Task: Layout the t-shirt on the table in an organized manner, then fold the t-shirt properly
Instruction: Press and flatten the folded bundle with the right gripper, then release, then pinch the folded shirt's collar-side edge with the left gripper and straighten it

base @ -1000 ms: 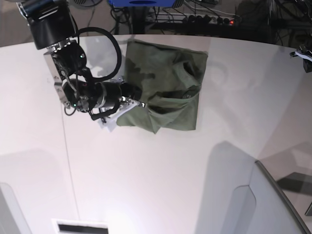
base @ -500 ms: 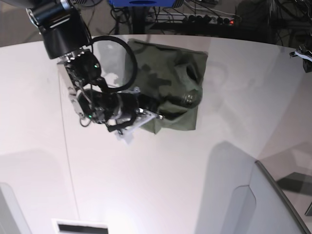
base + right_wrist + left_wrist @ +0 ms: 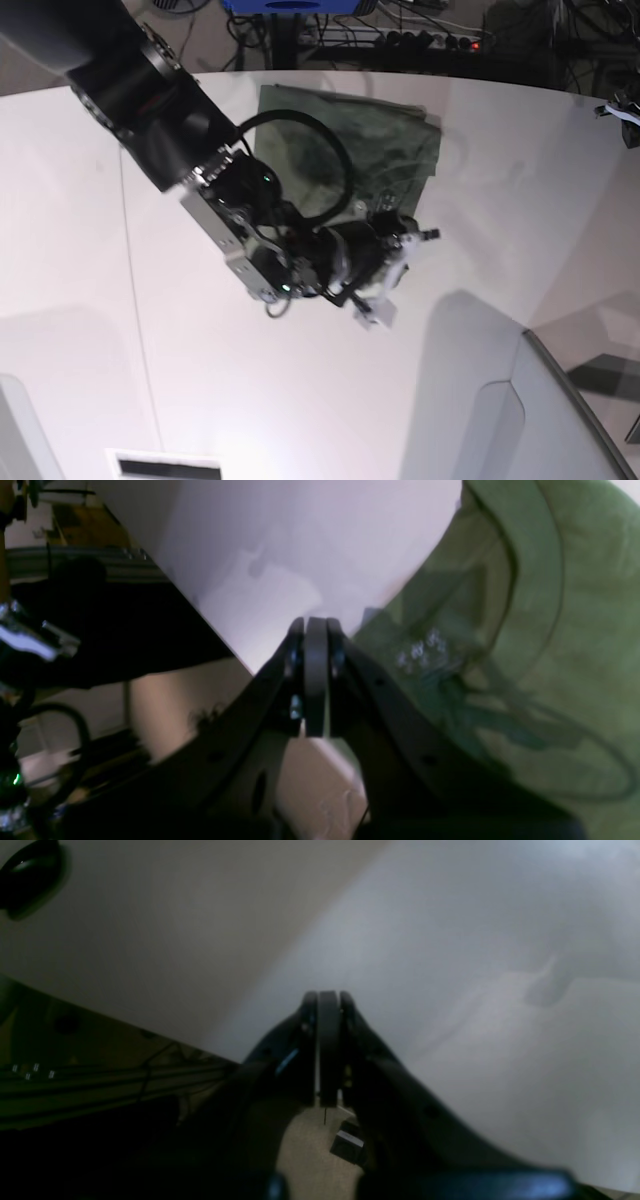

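Our right gripper (image 3: 315, 630) is pinched shut on nothing. The t-shirt (image 3: 550, 630) lies just beside it, to its right. Our left gripper (image 3: 327, 1000) is shut too, with only the table (image 3: 450, 940) ahead.

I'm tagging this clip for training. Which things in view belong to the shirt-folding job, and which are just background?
Job:
- t-shirt
- table
- right gripper, fingers shut
- left gripper, fingers shut

Background:
- cables behind the table
- power strip

We count one t-shirt (image 3: 385, 140) lying on one table (image 3: 500, 200). We see two grippers: the right gripper (image 3: 425, 236) beside the t-shirt, and the left gripper (image 3: 327, 999), seen only partly at the right edge of the base camera's picture.
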Motion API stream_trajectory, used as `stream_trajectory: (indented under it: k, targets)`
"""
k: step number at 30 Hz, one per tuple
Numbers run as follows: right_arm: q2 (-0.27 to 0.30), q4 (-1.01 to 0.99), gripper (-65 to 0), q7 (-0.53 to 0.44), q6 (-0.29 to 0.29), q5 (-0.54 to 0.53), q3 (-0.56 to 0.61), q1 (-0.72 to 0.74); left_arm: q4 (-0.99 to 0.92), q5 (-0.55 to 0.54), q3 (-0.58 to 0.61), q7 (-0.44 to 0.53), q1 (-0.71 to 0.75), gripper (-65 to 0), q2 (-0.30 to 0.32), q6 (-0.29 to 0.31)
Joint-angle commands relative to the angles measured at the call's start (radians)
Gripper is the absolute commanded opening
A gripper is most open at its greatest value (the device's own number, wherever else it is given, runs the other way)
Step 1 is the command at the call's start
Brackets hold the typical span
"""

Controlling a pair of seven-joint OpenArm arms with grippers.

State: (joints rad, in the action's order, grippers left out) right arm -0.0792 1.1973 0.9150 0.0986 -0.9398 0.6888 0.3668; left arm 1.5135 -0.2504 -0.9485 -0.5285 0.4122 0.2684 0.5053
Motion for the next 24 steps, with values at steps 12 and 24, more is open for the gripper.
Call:
stream_trajectory:
  k: [12,24]
  targets:
    - [0.203,0.387,-65.0,0.063,0.051,-0.008,-0.091,-0.256,0.143,-0.008,0.07,-0.015,0.023,-65.0,-0.054,0.091]
    - [0.405,0.703,-65.0,0.063,0.049,-0.003,-0.53,-0.519,0.282,-0.26,0.09,-0.296,0.069,-65.0,-0.301,0.193]
